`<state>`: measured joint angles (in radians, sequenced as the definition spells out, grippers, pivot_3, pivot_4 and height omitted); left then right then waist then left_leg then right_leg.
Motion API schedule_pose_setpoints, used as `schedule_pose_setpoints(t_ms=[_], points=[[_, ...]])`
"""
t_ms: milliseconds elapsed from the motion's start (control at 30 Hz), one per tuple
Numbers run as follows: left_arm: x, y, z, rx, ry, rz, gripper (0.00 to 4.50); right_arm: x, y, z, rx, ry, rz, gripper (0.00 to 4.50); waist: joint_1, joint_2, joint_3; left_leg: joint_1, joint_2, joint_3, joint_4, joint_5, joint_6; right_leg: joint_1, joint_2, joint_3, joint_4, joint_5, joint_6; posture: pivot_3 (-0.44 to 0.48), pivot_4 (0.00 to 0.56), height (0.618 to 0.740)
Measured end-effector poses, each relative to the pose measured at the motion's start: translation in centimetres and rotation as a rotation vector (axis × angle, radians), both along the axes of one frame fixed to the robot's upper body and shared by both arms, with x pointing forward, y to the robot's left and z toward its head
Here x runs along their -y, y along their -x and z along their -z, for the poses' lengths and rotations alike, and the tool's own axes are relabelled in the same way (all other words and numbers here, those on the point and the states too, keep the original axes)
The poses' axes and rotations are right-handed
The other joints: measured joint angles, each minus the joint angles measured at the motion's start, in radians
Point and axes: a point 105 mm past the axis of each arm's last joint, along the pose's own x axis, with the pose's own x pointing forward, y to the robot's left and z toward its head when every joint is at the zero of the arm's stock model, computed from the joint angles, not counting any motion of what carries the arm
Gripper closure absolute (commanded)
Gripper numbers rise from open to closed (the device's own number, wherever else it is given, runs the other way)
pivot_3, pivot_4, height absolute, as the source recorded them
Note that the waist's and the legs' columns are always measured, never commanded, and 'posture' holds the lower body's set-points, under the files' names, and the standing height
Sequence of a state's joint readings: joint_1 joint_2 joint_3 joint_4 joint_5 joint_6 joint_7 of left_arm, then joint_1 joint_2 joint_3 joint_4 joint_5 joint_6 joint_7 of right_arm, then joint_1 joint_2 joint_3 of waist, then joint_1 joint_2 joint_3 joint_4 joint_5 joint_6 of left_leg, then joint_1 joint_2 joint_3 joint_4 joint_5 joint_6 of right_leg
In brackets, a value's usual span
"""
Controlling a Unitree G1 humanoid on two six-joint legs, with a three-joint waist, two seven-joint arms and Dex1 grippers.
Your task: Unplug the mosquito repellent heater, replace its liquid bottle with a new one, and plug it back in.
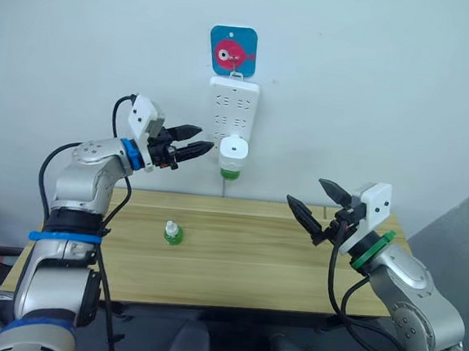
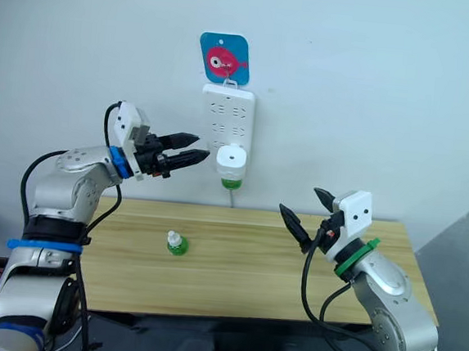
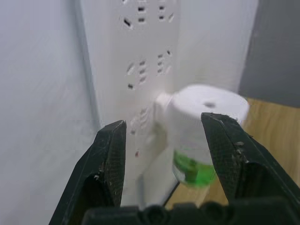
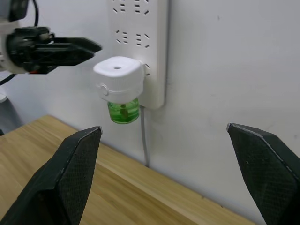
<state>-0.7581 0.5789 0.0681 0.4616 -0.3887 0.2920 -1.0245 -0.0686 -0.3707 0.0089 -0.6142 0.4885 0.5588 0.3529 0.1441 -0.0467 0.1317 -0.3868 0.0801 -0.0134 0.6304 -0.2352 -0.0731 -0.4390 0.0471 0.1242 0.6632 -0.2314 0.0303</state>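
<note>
The mosquito repellent heater (image 1: 233, 149) is plugged into the lower part of a white power strip (image 1: 231, 114) that hangs on the wall above the back edge of the wooden counter (image 1: 235, 258). Under the heater's white body there is a green liquid bottle (image 4: 123, 111), attached to it. A blue sticker with a pink fish (image 1: 233, 50) is on the wall just above the power strip, and a grey cable (image 4: 144, 140) goes down from the strip to behind the counter. The left end effector (image 1: 198, 141) is raised to the height of the heater and points toward it from the left side; its two black fingers (image 3: 110, 159) are apart, and it holds nothing. In the left wrist view the heater is seen close in front, between the two fingers, but they do not touch it. The right end effector (image 1: 315, 197) hovers over the right part of the counter, well apart from the heater, with its fingers spread wide and empty. A small green bottle with a white cap (image 1: 172, 232) stands upright on the counter, left of the middle.
</note>
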Motion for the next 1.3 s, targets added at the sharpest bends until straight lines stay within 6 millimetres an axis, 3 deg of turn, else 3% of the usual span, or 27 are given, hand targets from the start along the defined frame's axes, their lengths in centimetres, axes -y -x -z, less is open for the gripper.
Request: schedule_pose_setpoints(t_ms=[233,567,767,1000,1300], points=[[0.0,-1.5,0.1,0.009,-0.009,-0.022,1.74,-0.3,0.0,0.4,-0.015,0.009,0.013,0.00,-0.017,0.001,0.004,-0.002,0.000,-0.004,0.000,0.000,0.000,-0.001,0.000,-0.003,0.001,-0.001,0.000,0.262,0.158,0.740],[-0.8,-2.2,0.3,0.017,-0.014,-0.043,1.74,-0.3,0.6,0.9,-0.026,0.017,0.023,0.00,-0.039,0.003,0.010,-0.005,0.000,-0.006,0.000,0.000,0.000,-0.001,0.000,-0.005,0.000,-0.001,0.000,0.241,0.160,0.740],[-0.7,-2.9,-0.5,0.031,-0.034,-0.028,1.74,-0.4,0.7,1.0,-0.028,0.011,0.025,0.00,-0.042,0.004,0.013,-0.005,0.000,-0.007,0.000,0.000,0.000,-0.001,0.000,-0.005,0.000,-0.001,0.000,0.241,0.163,0.740],[0.6,-3.4,-0.5,0.012,-0.064,0.039,1.74,-0.4,0.7,1.1,-0.029,0.013,0.027,0.00,-0.036,0.005,0.016,-0.009,-0.002,-0.012,0.002,0.002,0.003,-0.001,0.000,-0.007,0.000,-0.001,0.000,0.235,0.173,0.740],[4.3,-1.7,-1.0,-0.051,-0.054,0.291,1.74,-0.7,0.0,0.2,-0.033,0.004,0.036,0.00,-0.051,0.006,0.037,-0.012,-0.002,-0.014,0.001,0.002,0.003,-0.003,0.001,-0.007,0.000,-0.002,0.000,0.219,0.200,0.740]])
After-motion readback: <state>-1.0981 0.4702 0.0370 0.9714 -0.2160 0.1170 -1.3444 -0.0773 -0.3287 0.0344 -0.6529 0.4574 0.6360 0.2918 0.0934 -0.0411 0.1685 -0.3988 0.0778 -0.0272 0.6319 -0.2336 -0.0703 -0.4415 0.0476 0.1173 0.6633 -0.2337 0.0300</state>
